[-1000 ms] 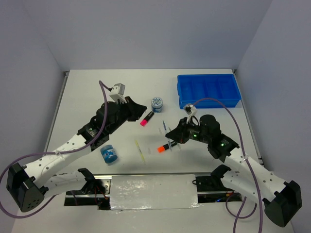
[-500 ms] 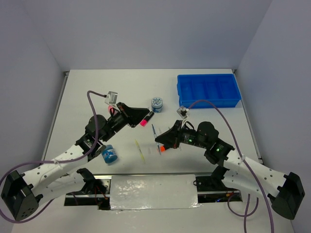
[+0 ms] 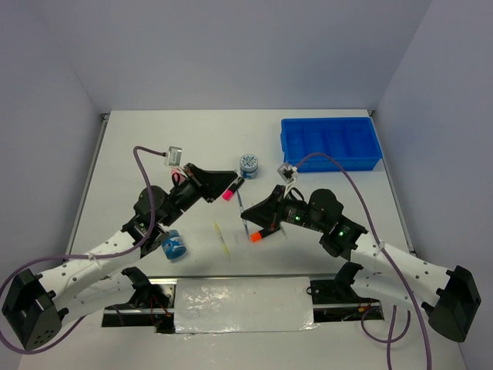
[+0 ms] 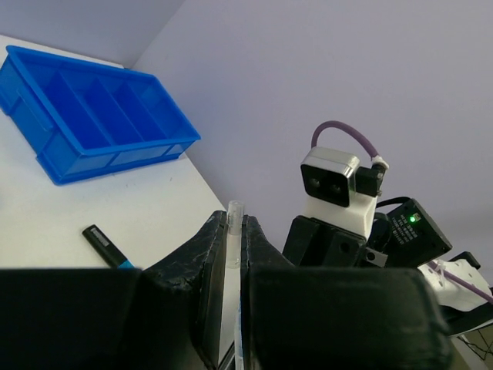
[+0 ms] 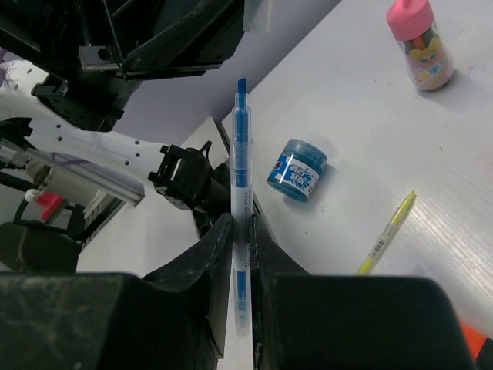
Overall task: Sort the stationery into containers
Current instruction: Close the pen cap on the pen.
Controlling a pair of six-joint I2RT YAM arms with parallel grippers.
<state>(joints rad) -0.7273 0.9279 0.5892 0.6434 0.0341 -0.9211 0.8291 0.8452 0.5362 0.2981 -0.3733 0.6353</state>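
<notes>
- The lower end of the thin clear plastic stick (image 4: 233,212) is hidden between the black fingers (image 4: 185,285) of the left gripper (image 4: 233,227).
- The capped end of the short black marker (image 4: 102,239) is covered by one of those fingers.
- A corner of the bright blue plastic tray (image 4: 115,159) is cut off by the left edge of the left wrist view.
- The lower end of the thin blue pen (image 5: 240,162) is in sight between the fingers (image 5: 139,316) of the right gripper (image 5: 240,223), and one end of the thin yellow pen (image 5: 389,227) is covered by them.
- The cap of the pink-capped bottle (image 5: 420,50) is clipped by the upper edge, and its label cannot be read.
- The print on the round blue jar (image 5: 296,171) is too small to be made out.
- In the top view, the black body of the orange-capped marker (image 3: 255,236) is mostly in sight beside the right gripper.
</notes>
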